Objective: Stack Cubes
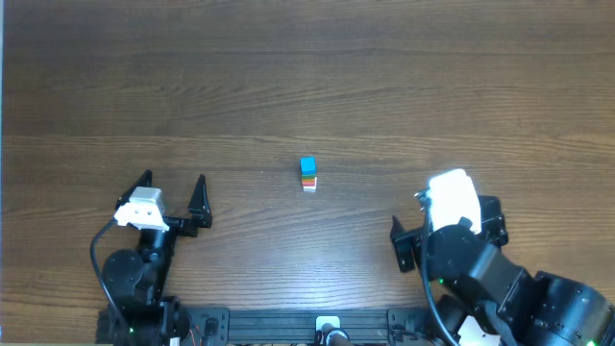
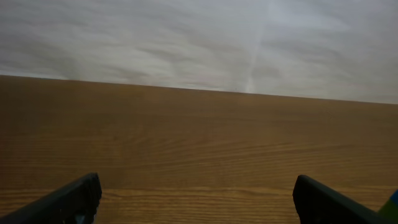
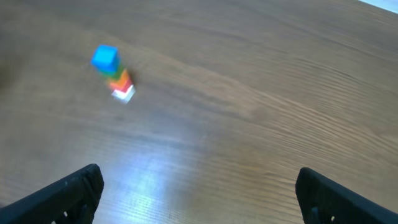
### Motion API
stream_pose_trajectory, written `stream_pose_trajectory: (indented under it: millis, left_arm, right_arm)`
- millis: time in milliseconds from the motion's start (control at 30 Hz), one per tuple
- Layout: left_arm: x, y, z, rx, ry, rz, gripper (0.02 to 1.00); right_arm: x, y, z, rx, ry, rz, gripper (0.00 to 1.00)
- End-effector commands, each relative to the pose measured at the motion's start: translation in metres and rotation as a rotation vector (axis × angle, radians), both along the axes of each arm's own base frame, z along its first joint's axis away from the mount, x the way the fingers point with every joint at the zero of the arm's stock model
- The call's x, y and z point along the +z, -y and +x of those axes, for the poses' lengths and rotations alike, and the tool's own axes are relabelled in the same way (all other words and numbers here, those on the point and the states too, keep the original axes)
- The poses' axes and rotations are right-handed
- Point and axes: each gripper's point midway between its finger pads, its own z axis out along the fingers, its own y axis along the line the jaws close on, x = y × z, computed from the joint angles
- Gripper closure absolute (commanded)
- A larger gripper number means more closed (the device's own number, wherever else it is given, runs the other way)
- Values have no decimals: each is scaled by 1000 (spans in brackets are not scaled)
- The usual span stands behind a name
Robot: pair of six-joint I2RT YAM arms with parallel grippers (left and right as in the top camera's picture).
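A small stack of cubes [image 1: 308, 174] stands near the middle of the wooden table: blue cube [image 3: 105, 57] on top, a green one under it, then orange and red ones, a white one [image 3: 124, 93] at the bottom. My left gripper [image 1: 173, 192] sits open at the near left, well to the left of the stack; its dark fingertips [image 2: 71, 199] are spread wide over bare wood. My right gripper [image 3: 196, 193] is at the near right, open and holding nothing, with the stack far off to one side in its wrist view.
Brown wood-grain table [image 1: 307, 86] stretches away on all sides of the stack. A pale wall [image 2: 199, 37] rises beyond the table's far edge in the left wrist view. Both arm bases [image 1: 144, 288] stand along the near edge.
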Motion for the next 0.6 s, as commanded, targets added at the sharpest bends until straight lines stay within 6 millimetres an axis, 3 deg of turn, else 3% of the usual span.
stream_pose_trajectory:
  millis: [33, 167, 300, 600]
  left_arm:
    - [-1, 1, 0, -8, 3, 14, 18]
    - [-1, 1, 0, -8, 3, 14, 18]
    - [-1, 1, 0, -8, 3, 14, 18]
    - [-1, 1, 0, -8, 3, 14, 18]
  right_arm:
    - [-8, 31, 18, -210, 1, 23, 9]
    - [-26, 54, 26, -343, -41, 112, 7]
    - [-42, 63, 31, -280, 36, 124, 9]
    - [-80, 79, 4, -294, 222, 137, 7]
